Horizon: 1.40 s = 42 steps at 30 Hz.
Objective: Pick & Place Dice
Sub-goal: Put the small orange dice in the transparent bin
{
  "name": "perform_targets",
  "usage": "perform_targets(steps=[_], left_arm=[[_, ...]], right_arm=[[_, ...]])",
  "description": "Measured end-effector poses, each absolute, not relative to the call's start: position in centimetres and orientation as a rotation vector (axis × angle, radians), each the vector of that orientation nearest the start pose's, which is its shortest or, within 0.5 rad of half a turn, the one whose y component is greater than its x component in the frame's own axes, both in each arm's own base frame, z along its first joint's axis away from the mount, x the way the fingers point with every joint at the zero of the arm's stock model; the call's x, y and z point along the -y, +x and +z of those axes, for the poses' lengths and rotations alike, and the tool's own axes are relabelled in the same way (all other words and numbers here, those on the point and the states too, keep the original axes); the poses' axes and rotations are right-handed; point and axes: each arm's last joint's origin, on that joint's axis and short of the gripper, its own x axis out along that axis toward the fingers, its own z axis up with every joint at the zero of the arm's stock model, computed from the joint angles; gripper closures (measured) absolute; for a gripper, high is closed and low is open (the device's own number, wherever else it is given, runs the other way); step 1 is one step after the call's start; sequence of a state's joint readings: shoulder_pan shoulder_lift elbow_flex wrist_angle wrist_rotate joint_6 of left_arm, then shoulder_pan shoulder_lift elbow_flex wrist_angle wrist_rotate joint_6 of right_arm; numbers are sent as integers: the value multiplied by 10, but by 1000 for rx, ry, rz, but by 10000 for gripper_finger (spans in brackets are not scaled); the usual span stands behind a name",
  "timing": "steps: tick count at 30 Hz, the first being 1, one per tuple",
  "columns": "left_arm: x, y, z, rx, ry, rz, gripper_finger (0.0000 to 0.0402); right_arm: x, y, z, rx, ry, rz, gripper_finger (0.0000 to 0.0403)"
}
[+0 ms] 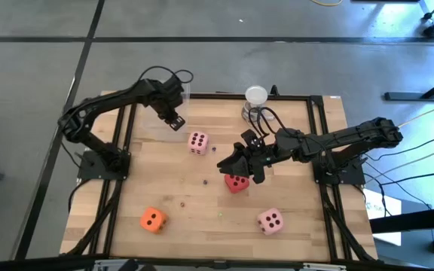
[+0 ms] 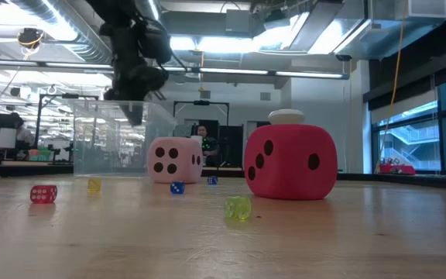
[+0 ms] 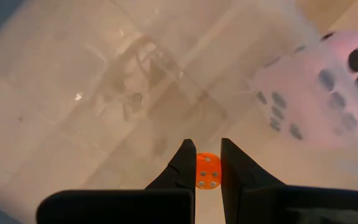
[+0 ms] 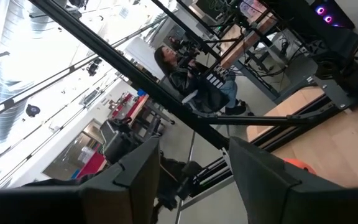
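Orange shows where we don't expect it. From above, the big orange die (image 1: pixel 152 219) sits near the front of the surface (image 1: pixel 202 233), far from both arms. The left gripper (image 1: pixel 175 120) hangs over the clear box (image 1: pixel 155 120) at the back. The right gripper (image 1: pixel 230 163) hovers just behind the red die (image 1: pixel 236 183), clear of it.

At table height we see the red die resting free on the surface, with the pink die (image 2: pixel 175 160) beyond it and the left arm above the box.

In the left wrist view, the jaws are pinching a small orange die (image 3: pixel 208 170), and the box's open mouth lies straight below. We judge a release would drop it in.

In the right wrist view, the jaws stand spread, hold nothing and point out at the room.
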<state>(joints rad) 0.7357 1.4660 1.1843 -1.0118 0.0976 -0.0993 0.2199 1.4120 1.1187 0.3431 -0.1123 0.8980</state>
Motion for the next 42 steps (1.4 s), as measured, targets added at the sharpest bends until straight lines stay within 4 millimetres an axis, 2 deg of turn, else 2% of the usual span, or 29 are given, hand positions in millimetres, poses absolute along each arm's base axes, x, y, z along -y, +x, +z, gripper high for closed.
perform_targets(steps=[7, 24, 35, 42], left_arm=[[-183, 206, 246, -1283, -636, 579, 389], [-181, 229, 215, -1398, -645, 525, 389], [-180, 229, 215, -1409, -625, 541, 389], [-181, 224, 224, -1400, -559, 617, 389]], right_arm=[[-77, 317, 356, -107, 898, 339, 211], [-80, 317, 355, -111, 897, 346, 211], [-84, 316, 355, -106, 897, 338, 211], [-84, 316, 355, -106, 897, 338, 211]])
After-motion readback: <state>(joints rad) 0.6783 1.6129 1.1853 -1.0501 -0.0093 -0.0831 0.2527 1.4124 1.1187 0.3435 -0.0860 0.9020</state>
